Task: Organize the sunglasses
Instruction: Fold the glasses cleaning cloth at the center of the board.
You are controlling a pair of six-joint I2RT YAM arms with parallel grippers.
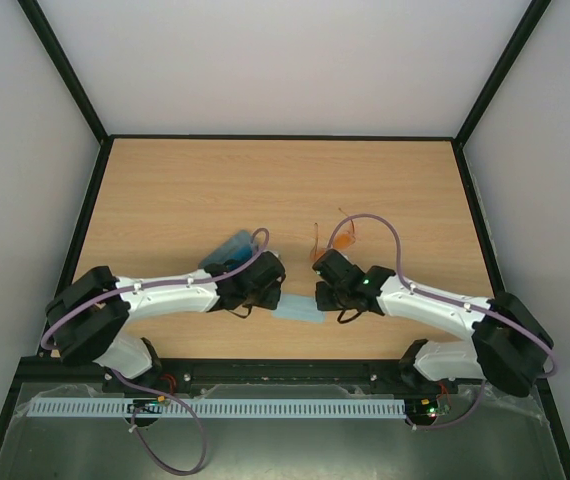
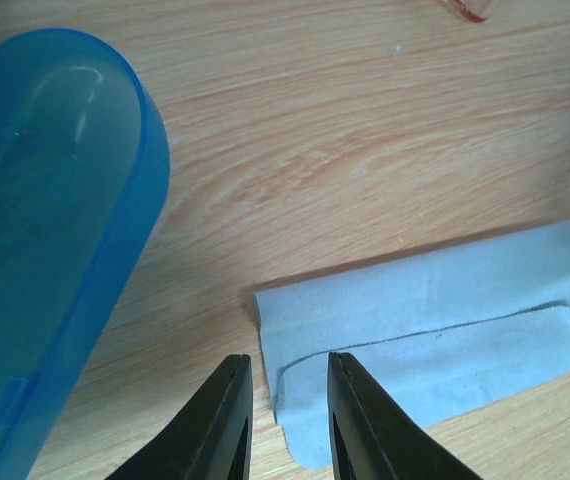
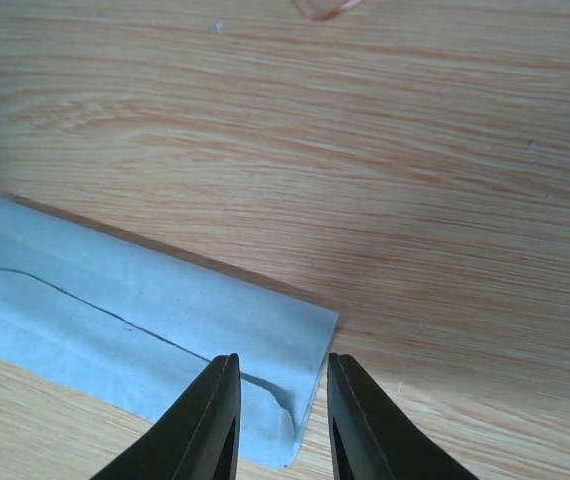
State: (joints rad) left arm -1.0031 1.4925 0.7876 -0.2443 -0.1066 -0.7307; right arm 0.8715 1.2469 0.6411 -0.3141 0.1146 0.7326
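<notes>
Grippers both narrow, holding nothing: left gripper (image 2: 287, 405) over one end of the folded cloth (image 1: 300, 308), right gripper (image 3: 277, 405) over the other. Blue case (image 2: 45, 250) just left of cloth. Sunglasses (image 1: 341, 240) lie beyond the cloth's right end; I judge my right arm nearer, long axis unreadable.

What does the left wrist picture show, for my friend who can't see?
A folded pale blue cloth lies on a wooden table, with the left gripper open over its near end. A see-through blue case sits to the left, and a bit of sunglasses peeks in at the top.
</notes>
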